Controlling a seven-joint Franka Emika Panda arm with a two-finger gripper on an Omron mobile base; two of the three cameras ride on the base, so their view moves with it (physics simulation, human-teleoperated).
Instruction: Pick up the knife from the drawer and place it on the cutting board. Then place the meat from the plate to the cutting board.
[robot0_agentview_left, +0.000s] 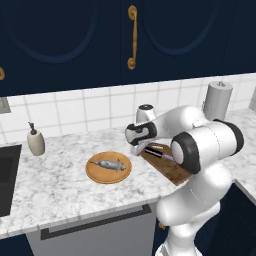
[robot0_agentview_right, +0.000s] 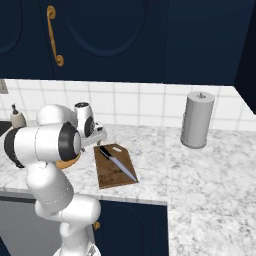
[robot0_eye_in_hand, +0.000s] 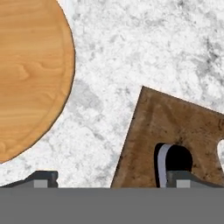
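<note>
The robot's white arm (robot0_agentview_left: 200, 150) bulks largest in both base views, folded over the front edge of the marble table (robot0_agentview_right: 200, 175). Beyond it the cutting board (robot0_agentview_right: 115, 167) lies near that front edge, skewed to it, and the knife (robot0_agentview_right: 117, 161) rests on the board, black handle toward the tiled back wall, silver blade running toward the front edge. The plate (robot0_agentview_left: 108, 168) sits just beside the board, apart from it by a strip of bare marble (clear in the hand view), with the meat (robot0_agentview_left: 111, 164) lying across its middle. The end effector (robot0_eye_in_hand: 111, 178) hangs low over that strip, its fingertips (robot0_eye_in_hand: 41, 178) spread wide with nothing between them, one over the marble and the other over the board's corner. A soap dispenser (robot0_agentview_left: 35, 139) and a grey canister (robot0_agentview_right: 197, 120) stand by the back wall.
</note>
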